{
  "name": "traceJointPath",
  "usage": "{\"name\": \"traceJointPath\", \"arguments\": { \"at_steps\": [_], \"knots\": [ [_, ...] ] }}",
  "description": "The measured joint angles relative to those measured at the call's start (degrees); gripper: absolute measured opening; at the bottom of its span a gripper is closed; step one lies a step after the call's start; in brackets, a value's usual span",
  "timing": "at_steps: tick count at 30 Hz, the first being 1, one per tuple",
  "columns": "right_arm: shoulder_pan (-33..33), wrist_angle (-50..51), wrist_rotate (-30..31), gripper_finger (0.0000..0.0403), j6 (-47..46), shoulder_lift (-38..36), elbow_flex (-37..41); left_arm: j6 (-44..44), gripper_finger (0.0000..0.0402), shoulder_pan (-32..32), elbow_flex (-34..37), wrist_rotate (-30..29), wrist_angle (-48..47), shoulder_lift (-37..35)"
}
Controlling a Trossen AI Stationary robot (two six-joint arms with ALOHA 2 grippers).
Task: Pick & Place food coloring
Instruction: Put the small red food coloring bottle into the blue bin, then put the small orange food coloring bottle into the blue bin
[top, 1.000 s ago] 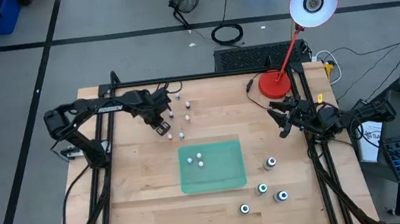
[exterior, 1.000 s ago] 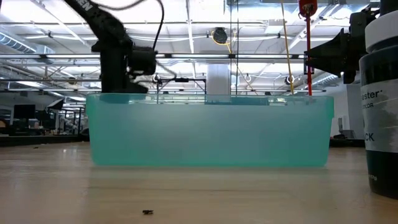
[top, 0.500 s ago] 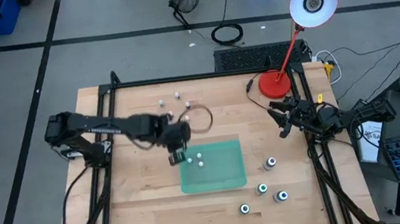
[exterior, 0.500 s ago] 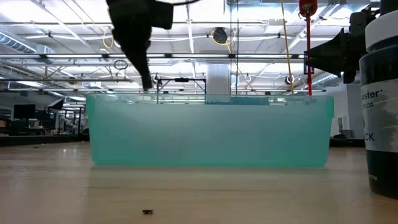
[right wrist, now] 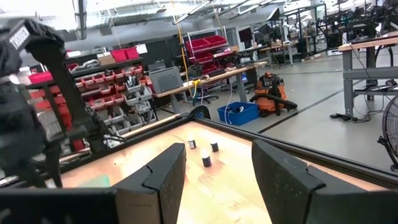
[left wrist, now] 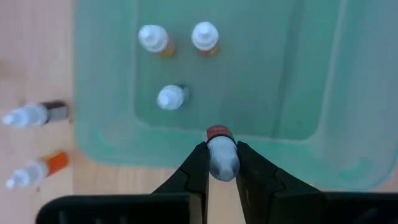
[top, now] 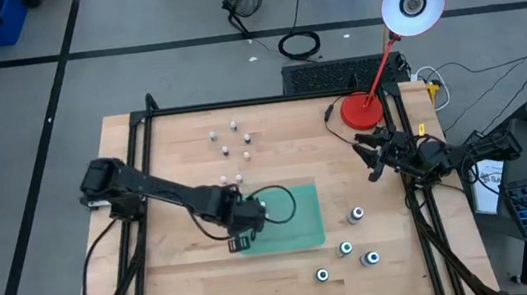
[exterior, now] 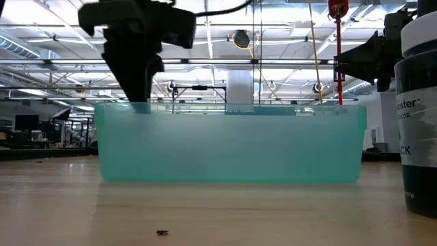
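Left tool (left wrist: 222, 163) is clamped on a small food coloring bottle (left wrist: 221, 154) with a red band, holding it over the left rim of the green tray (left wrist: 298, 68), where three more bottles (left wrist: 171, 98) already lie. Right tool (top: 374, 157) waits near the red lamp base (top: 361, 110) at the worktop's (top: 173, 148) right edge, its fingers apart and holding nothing.

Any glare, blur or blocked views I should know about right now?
High view: the lamp gives no glare, and the small bottles show only as dots. Low view: the green tray wall hides its contents; a big bottle crowds the edge. Left wrist view: sharp, with the held bottle clear between the fingers.
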State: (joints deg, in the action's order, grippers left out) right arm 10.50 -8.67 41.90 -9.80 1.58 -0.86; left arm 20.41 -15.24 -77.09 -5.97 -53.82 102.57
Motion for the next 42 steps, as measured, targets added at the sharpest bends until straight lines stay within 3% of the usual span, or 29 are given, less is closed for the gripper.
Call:
{"name": "traceJointPath", "arguments": {
  "at_steps": [8,15,23,29,32,36,42],
  "knots": [
    [-0.01,0.05,0.01,0.0172,0.02,0.09,0.01,-6.25,0.0054,0.63,-3.26,1.72,0.37,7.72],
    [-0.02,-0.06,0.01,0.0173,0.00,0.09,0.02,-6.21,0.0057,2.50,-3.40,2.44,0.40,10.65],
    [0.00,-0.06,0.01,0.0174,0.00,0.09,0.00,-6.38,0.0181,2.75,-3.37,5.07,0.20,9.16],
    [-0.01,-0.04,0.01,0.0172,0.02,0.11,0.02,-6.37,0.0217,2.79,-3.35,5.59,-1.01,4.14],
    [0.00,0.00,0.01,0.0173,0.02,0.11,0.00,-5.97,0.0220,3.16,-3.35,1.47,-4.49,-0.39],
    [-0.01,0.02,0.01,0.0173,0.00,0.11,0.01,-0.79,0.0217,5.26,-3.37,-10.13,-10.32,-6.72],
    [0.00,0.00,0.01,0.0173,0.00,0.11,0.00,6.08,0.0198,14.80,-0.19,-10.20,-12.41,-9.75]
  ]
}}
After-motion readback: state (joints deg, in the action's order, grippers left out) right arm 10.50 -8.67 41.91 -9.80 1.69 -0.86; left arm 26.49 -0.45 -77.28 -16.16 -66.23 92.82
